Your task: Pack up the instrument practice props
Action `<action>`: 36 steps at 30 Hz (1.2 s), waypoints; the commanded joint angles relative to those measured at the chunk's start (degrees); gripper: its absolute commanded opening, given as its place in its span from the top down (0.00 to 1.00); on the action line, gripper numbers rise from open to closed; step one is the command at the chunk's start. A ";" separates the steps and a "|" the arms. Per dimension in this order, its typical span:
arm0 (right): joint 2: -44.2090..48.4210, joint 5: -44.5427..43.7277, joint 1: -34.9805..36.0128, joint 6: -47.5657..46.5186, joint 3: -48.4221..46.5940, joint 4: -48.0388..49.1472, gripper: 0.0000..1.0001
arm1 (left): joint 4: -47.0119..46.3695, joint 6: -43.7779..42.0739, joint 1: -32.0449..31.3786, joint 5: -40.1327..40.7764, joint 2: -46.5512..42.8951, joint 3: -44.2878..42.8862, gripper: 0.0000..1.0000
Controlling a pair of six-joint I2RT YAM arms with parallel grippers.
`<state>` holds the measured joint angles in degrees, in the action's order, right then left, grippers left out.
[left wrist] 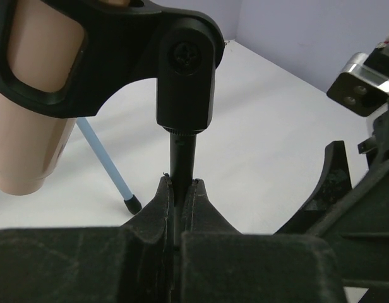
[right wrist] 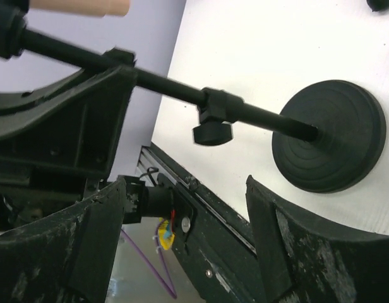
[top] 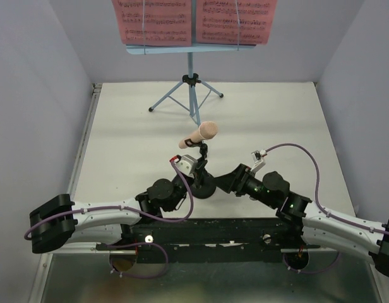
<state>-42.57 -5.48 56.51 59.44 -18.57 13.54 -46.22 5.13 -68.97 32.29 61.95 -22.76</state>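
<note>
1. Black mounting rail [top: 207, 230]: runs along the near edge of the tabletop [top: 295, 126] and carries both arm bases. Purple cables [top: 311, 165] loop off each arm.
2. Left pincer [left wrist: 180, 192]: fingers drawn in tight on the upright pole of the mic stand [right wrist: 327, 136], gripping it just under the clip.
3. Right pincer [right wrist: 185, 183]: spread wide, holding nothing. It is well above the stand's base, and the pole runs across the gap ahead of it. Whether either finger touches the stand cannot be told.
4. Mic stand: short and black, with a round ridged base flat on the white tabletop. It sits centre-near, between the two wrists, which crowd it from both sides. A small tightening knob [right wrist: 213, 130] sticks out partway up the pole.
5. Toy microphone [top: 201, 133]: beige-pink, seated in the stand's black clip [left wrist: 119, 57] and lying tilted, head toward the far right.
6. Music stand [top: 191, 95]: light blue, its tripod legs spread on the far centre of the tabletop, well apart from the mic stand. One black-tipped leg shows behind the pole in the left wrist view.
7. Sheet-music pages [top: 153, 19]: two, pink, side by side on the stand's desk at the top edge, printed with staves.
</note>
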 commanded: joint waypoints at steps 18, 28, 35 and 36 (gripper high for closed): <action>-24.49 20.50 -7.99 14.74 3.80 36.02 0.40 | -1.33 -0.29 -0.55 0.14 -5.26 4.39 1.00; -32.49 21.21 -9.14 18.34 2.05 43.32 0.70 | -1.68 -0.29 -1.08 0.40 -6.41 5.01 1.00; -34.60 21.03 -9.40 18.87 1.78 45.26 0.79 | -1.68 -0.20 -1.26 0.58 -6.85 5.54 1.00; -34.69 20.77 -9.31 18.87 1.78 45.26 0.93 | -1.86 -0.29 -1.26 0.75 -6.76 5.54 1.00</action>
<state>-76.62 14.70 47.53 77.58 -15.66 55.46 -47.03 4.95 -69.78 32.32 55.88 -18.11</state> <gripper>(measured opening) 0.590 0.043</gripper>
